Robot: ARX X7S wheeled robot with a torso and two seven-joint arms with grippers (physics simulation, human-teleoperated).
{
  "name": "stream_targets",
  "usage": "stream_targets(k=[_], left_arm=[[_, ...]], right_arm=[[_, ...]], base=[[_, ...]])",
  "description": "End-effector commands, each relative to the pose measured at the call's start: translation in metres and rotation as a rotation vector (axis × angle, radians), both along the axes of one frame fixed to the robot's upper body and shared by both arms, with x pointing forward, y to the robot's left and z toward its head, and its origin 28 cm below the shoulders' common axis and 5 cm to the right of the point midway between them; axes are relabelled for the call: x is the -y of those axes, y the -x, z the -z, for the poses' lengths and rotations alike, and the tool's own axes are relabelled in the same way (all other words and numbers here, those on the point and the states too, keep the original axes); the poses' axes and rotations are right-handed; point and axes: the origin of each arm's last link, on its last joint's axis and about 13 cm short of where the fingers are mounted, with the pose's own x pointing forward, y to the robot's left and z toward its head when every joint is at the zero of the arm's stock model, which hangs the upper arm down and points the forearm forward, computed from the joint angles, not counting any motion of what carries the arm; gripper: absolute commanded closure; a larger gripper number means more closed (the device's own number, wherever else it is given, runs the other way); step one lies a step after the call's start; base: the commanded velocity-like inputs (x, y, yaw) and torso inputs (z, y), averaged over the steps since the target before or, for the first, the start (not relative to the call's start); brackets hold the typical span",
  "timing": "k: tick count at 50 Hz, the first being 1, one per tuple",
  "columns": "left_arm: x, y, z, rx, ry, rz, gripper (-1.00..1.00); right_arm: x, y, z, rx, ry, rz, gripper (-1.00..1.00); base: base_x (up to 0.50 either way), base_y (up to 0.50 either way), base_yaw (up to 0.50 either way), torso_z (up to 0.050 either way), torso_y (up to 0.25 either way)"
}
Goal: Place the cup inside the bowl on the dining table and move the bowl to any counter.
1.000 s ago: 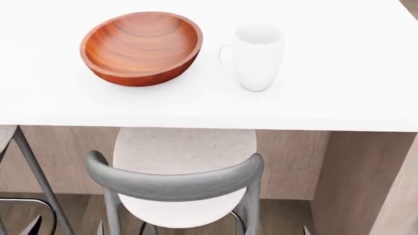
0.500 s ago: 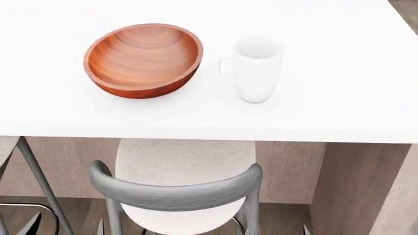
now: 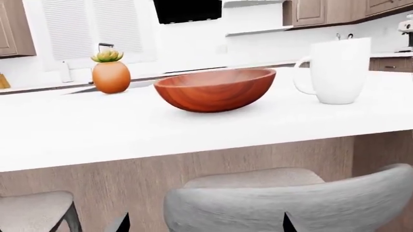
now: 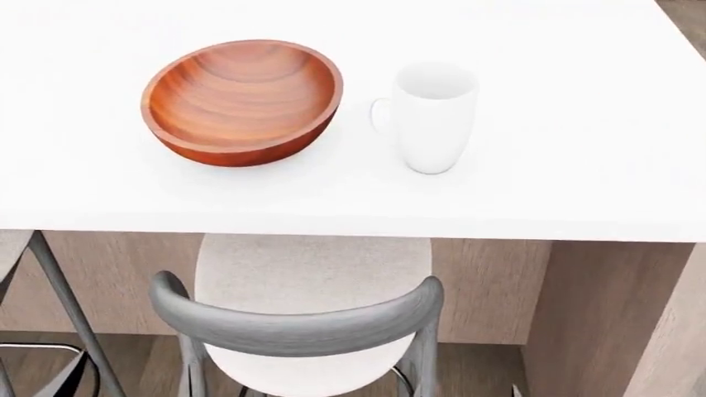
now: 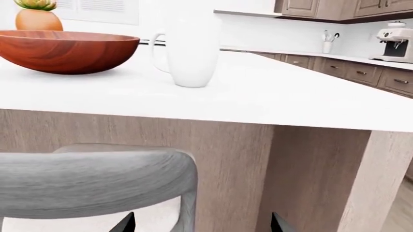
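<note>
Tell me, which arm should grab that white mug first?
Probably the right. In the head view the cup stands right of the bowl on the dining table, and the right wrist camera shows it nearer. Its handle faces the bowl, leaving the right side free. Neither gripper is clearly visible.

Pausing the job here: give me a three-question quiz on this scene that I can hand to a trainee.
1. True or false: the cup already sits inside the bowl.
2. Multiple choice: in the head view, the cup's handle points A) toward the bowl, B) away from the bowl, C) straight up.
3. Fill the gap: the grey chair stands in front of the ____ table.

Key
1. False: the cup stands upright on the dining table beside the bowl, with a gap between them.
2. A.
3. Dining.
</note>
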Motion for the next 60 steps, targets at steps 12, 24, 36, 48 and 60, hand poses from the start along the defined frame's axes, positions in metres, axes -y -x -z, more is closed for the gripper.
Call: stream_targets(k=[12, 24, 36, 48, 60], left_arm=[[-0.004, 0.007, -0.031, -0.062, 0.023, -0.047, -1.00], [-0.009, -0.005, -0.116, 0.011, -0.031, -0.019, -1.00], [-0.048, -0.053, -0.202, 0.075, -0.057, -0.044, -1.00], [-0.063, -0.104, -0.306, 0.102, -0.040, 0.008, -1.00], [-0.067, -0.104, -0.323, 0.119, -0.043, -0.019, -1.00]], right_arm=[[0.008, -0.006, -0.060, 0.087, -0.001, 0.004, -1.00], [0.018, -0.024, -0.140, 0.133, -0.011, -0.038, -1.00], [0.067, -0.030, -0.242, 0.219, 0.113, 0.001, -1.00], [0.094, -0.054, -0.345, 0.280, 0.109, -0.007, -1.00], [0.100, -0.073, -0.346, 0.224, 0.111, -0.035, -1.00]], base=[[0.00, 0.00, 0.00, 0.000, 0.000], [0.00, 0.00, 0.00, 0.000, 0.000], [0.00, 0.00, 0.00, 0.000, 0.000], [0.00, 0.00, 0.00, 0.000, 0.000], [0.00, 0.00, 0.00, 0.000, 0.000]])
